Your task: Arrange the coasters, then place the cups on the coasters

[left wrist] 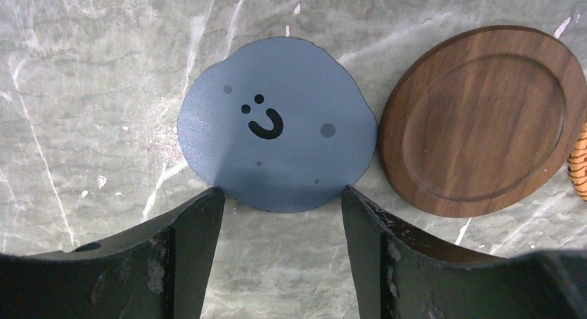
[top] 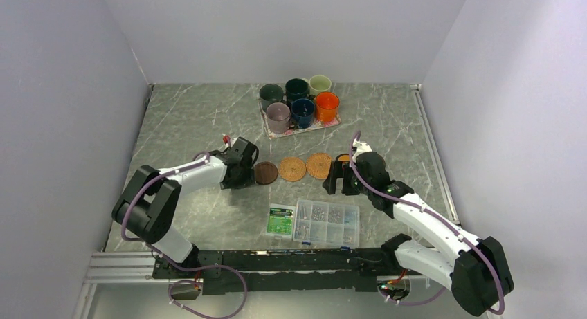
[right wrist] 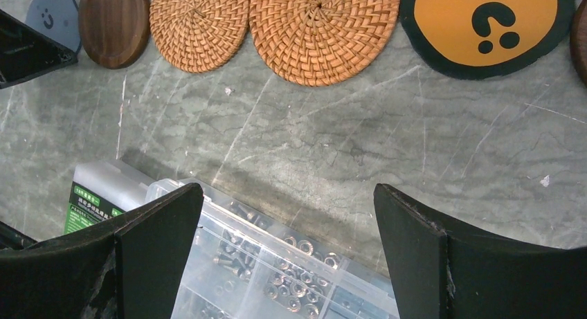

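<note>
From above, the clear screw box (top: 327,222) lies near the arms on the marbled table (top: 187,118). A separate pack with a green label (top: 280,220) lies at its left end, with print too small to read. Well beyond the box, six cups stand in two rows on a floral tray (top: 266,131): dark grey-green (top: 271,93), dark teal (top: 297,89) and pale cream (top: 320,84) behind, mauve-grey (top: 278,116), navy (top: 302,112) and orange (top: 327,106) in front. Just beyond the box runs a row of coasters: a dark brown one (top: 265,172), then two woven tan ones (top: 292,169) (top: 319,165). The left gripper (top: 242,168) sits at the row's left end and the right gripper (top: 342,180) at its right.

The left wrist view shows a light blue coaster (left wrist: 277,125) lying flat, printed with two dots and a curved stroke like a smiling face. It touches the grooved wooden coaster (left wrist: 482,118). The left gripper's (left wrist: 280,201) jaws stand apart, with the blue disc's near rim between the tips; whether they touch it I cannot tell.

In the right wrist view the row lies beyond the screw box (right wrist: 277,263). The black coaster (right wrist: 484,25) has an orange face with a black hook and two dots. The right gripper's (right wrist: 287,191) jaws gape wide over the box, holding nothing.
</note>
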